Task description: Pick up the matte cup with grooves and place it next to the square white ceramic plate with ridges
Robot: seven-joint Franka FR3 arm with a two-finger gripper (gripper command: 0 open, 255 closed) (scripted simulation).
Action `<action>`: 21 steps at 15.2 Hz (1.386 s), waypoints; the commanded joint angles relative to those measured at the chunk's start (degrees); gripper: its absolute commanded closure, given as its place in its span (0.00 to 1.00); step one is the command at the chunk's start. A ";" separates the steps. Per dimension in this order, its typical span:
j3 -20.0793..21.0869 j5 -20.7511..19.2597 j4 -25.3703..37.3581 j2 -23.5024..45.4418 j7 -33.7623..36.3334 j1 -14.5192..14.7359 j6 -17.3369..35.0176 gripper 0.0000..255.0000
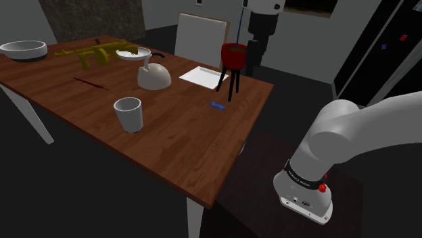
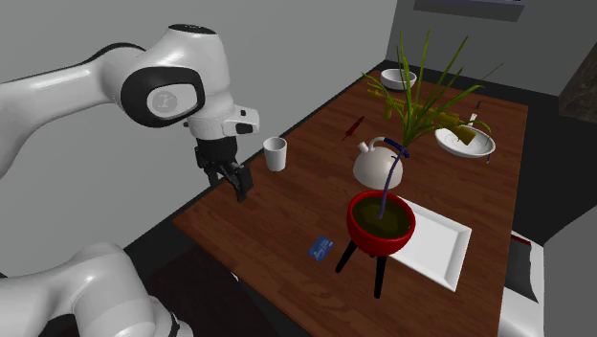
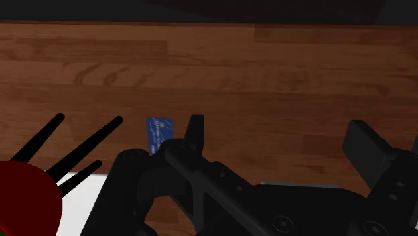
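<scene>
In the shoulder view, the pale cup (image 1: 128, 113) is standing upright near the table's (image 1: 169, 145) front edge, well apart from the square white plate (image 1: 203, 76). Its inside is looking empty. A white kettle (image 1: 153, 74) is sitting roughly between the 2.

In the second exterior view, the gripper (image 2: 237, 184) is hanging above the table, near the cup but not over it. A red pot (image 2: 381, 222) on black legs is standing at the plate's corner, holding dark green filling and 1 purple stem. A white bowl (image 2: 466, 142) is carrying something yellowish.

In the wrist view, the jaws are standing spread, with bare wood between them and a blue card (image 3: 159, 132) lying beside 1 finger. The arm is probably reaching. It should be centring over the cup, descending straight and closing gently so the cup is not tipping.
</scene>
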 commanded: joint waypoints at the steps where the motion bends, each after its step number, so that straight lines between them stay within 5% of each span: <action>1: 0.00 0.00 0.00 0.00 0.00 0.00 0.00 0.00; 12: 10.04 3.04 6.32 19.29 10.27 1.78 14.02 0.00; 21: 17.06 -1.00 18.10 38.23 19.99 2.27 21.24 0.00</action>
